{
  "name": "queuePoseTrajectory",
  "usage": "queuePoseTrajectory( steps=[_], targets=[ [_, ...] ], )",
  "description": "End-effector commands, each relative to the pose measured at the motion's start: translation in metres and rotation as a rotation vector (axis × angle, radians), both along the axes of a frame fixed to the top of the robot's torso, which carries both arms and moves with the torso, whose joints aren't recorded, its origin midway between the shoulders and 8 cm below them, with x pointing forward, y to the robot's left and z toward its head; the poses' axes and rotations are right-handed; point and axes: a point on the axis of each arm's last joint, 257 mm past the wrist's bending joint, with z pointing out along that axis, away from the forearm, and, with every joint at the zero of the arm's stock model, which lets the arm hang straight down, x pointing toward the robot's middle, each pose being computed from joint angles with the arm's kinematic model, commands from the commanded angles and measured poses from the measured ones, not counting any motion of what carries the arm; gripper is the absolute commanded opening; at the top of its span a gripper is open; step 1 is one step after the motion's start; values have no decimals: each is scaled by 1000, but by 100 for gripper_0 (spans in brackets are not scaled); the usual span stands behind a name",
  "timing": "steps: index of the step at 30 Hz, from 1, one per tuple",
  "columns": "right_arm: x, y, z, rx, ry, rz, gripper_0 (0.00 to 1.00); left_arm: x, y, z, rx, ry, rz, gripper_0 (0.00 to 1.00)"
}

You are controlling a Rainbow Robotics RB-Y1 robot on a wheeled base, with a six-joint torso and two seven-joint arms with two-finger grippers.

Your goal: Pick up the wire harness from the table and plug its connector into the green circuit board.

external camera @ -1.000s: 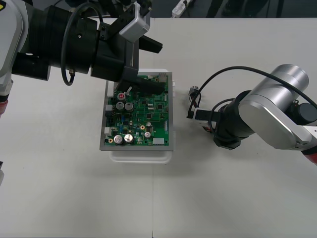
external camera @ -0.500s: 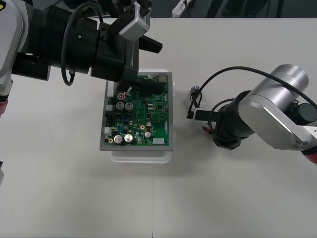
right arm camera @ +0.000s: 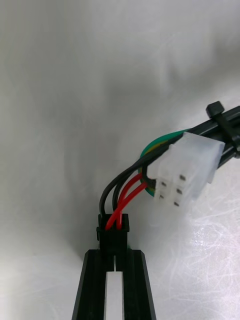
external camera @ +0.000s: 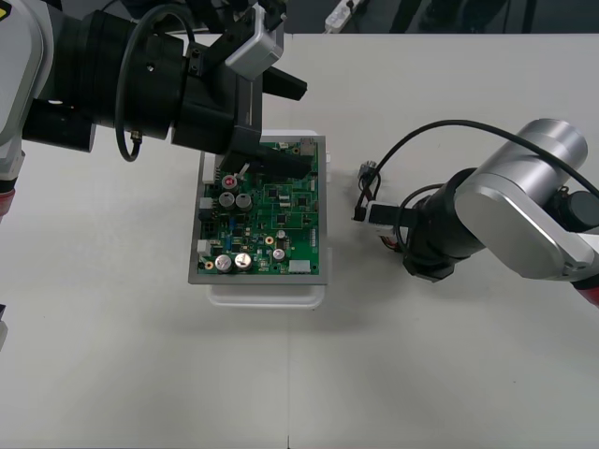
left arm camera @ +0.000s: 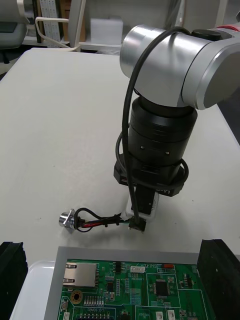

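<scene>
One light, limp harness (left arm camera: 97, 223): my right jaws grip its rigid plug (right arm camera: 113, 231), probably the safest hold; left jaws gape empty over the board (external camera: 281, 224).

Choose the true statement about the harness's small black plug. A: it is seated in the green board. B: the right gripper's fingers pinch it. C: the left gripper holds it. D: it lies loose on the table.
B: the black plug sits clamped in the right gripper, beside the green circuit board, not in it.
</scene>
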Motion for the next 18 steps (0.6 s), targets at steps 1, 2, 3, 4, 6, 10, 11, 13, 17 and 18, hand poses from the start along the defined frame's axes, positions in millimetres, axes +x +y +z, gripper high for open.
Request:
queuePoseTrajectory(
  steps=[1, 2, 3, 4, 6, 10, 11, 13, 17, 18],
  targets=[
    [18, -2, 37, 53, -62, -13, 0, 2, -18, 29, -54, -11, 11, 100],
    [19, -1, 40, 54, -69, -13, 0, 2, -18, 29, -54, -11, 11, 100],
    [21, 0, 46, 57, -87, -8, 0, 2, -18, 29, -54, -11, 11, 100],
    [22, 1, 50, 61, -99, -3, 0, 2, -18, 29, -54, -11, 11, 100],
    [24, 2, 59, 70, -118, 2, 0, 2, -18, 29, -54, -11, 11, 100],
    [23, 1, 67, 82, -125, 12, 0, 2, -18, 29, -54, -11, 11, 100],
    [22, -2, 68, 87, -117, 10, 0, 2, -18, 29, -54, -11, 11, 100],
    [21, -6, 70, 91, -110, 14, 0, 2, -18, 29, -54, -11, 11, 100],
    [20, -15, 76, 92, -106, 15, 0, 2, -18, 29, -54, -11, 11, 100],
    [20, -18, 77, 87, -109, 16, 0, 2, -18, 29, -54, -11, 11, 100]
  ],
)
